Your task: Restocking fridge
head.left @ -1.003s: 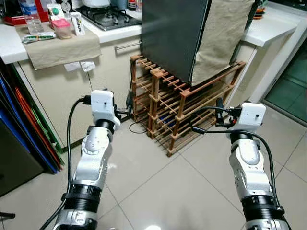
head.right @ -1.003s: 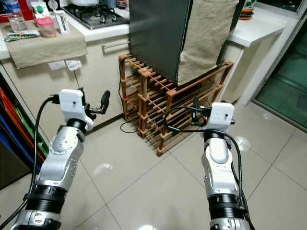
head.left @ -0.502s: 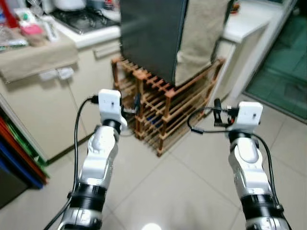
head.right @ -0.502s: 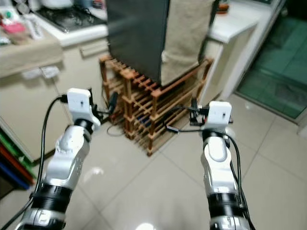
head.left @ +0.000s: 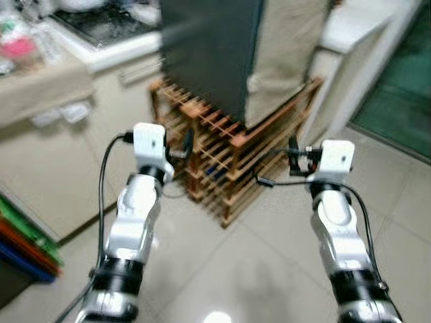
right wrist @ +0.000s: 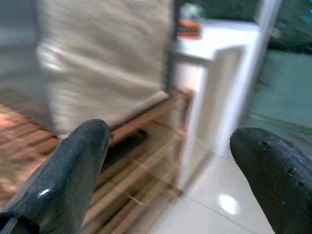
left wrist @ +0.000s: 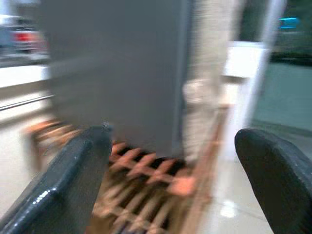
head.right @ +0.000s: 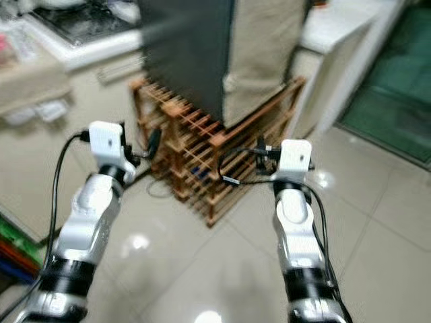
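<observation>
Fridge: the tall dark grey fridge (head.left: 209, 54), draped with a beige cloth (head.left: 286, 50), stands on a slatted wooden rack (head.left: 229, 165) straight ahead of both arms.
Nearer arm: left gripper (left wrist: 170, 180), judging by the head views.
Fingers: both grippers spread wide, the right gripper (right wrist: 170, 170) too, holding nothing.
</observation>
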Available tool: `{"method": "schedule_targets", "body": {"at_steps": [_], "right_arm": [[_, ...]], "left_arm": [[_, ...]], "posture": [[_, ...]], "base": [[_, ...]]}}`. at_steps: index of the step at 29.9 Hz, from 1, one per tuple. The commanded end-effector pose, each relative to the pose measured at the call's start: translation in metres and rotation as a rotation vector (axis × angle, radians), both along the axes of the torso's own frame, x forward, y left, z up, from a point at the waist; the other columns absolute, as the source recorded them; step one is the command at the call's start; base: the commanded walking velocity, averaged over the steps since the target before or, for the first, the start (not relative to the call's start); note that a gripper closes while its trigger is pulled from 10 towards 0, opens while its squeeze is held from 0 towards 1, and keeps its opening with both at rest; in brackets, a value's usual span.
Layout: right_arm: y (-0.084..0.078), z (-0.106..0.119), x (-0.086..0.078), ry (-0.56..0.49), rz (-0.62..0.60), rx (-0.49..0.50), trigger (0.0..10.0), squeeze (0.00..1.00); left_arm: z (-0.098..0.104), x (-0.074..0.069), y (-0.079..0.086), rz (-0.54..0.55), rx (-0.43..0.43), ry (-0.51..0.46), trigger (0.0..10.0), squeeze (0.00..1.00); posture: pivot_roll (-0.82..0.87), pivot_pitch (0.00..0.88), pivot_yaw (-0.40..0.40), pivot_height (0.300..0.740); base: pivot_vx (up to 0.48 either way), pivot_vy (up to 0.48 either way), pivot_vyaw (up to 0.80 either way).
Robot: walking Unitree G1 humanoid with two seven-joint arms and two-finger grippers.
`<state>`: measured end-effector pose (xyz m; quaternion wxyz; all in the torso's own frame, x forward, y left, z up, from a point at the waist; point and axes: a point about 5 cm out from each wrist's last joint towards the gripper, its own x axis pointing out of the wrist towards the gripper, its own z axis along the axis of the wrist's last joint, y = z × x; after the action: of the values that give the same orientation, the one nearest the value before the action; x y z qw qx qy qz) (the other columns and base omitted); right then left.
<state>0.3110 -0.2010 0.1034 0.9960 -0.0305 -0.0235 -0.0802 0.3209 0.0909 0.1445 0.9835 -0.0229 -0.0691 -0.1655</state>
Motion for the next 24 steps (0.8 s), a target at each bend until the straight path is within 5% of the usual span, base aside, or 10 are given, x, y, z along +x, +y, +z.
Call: {"method": "schedule_targets", "body": {"at_steps": [1, 24], "right_arm": [[0.0186, 0.0084, 0.0063, -0.032, 0.056, 0.012, 10.0, 0.0], [0.0164, 0.0116, 0.0076, -0.046, 0.052, -0.002, 10.0, 0.0]], "left_arm": [[0.0036, 0.001, 0.0163, 0.04, 0.001, -0.011, 10.0, 0.0], [0.0054, 0.0045, 0.0126, 0.023, -0.011, -0.008, 10.0, 0.0]], "posture": [[-0.02, 0.022, -0.015, 0.74], [-0.03, 0.0, -0.006, 0.74]], "base": [[0.48, 0.0, 0.0], [0.479, 0.0, 0.0]]}}
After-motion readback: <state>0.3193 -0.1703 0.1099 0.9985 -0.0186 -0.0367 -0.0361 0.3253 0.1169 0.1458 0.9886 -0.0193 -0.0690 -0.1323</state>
